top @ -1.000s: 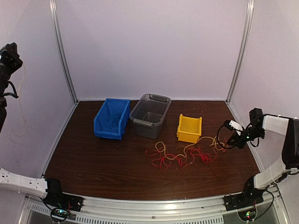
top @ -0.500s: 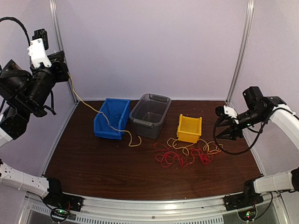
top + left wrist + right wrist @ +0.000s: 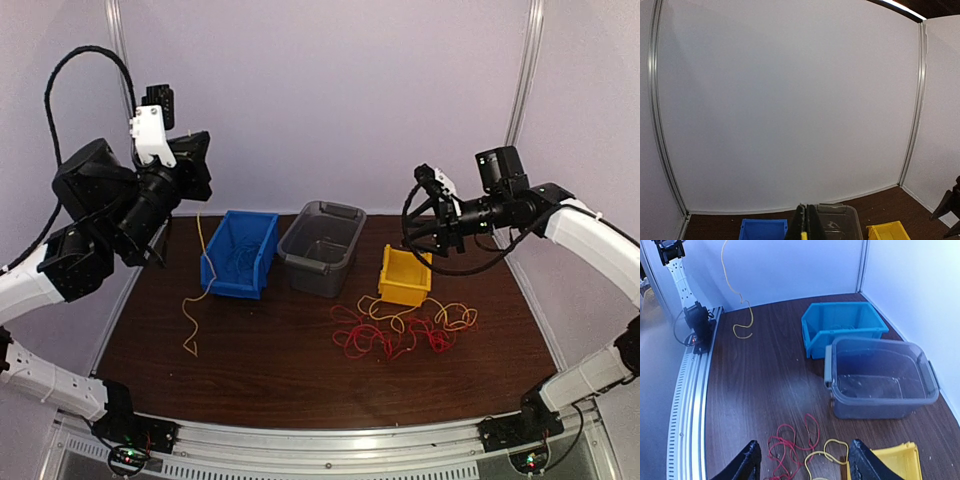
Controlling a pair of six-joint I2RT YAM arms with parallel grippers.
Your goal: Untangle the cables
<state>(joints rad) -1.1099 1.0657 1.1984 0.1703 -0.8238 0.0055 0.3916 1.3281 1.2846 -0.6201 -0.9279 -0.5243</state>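
The left arm is raised high over the left side of the bench (image 3: 300, 385). The left claw (image 3: 805, 224) is pressed together, pinching the upper end of a single yellow cable (image 3: 204, 268). In the left wrist view a bit of yellow shows between the closed fingers. From there the yellow cable hangs down in front of the blue bin (image 3: 240, 250), bends once beside the bin's left corner and ends in a loose curl low over the bench. The views do not show whether that end rests on the wood or hangs just above it.

The right arm reaches in from the right, with the right claw (image 3: 805, 442) held in the air above the yellow bin (image 3: 405, 275). Its fingers are spread wide with nothing between them.

The tangle of cables (image 3: 400, 330), red loops knotted with yellow ones, lies on the bench just in front of the yellow bin, well apart from the hanging cable. In the right wrist view its nearest red and yellow loops lie below the spread fingers.

A grey tub (image 3: 322, 245) stands between the blue bin and the yellow bin. It sits just beside the blue one, and all three stand in a row toward the back of the bench.
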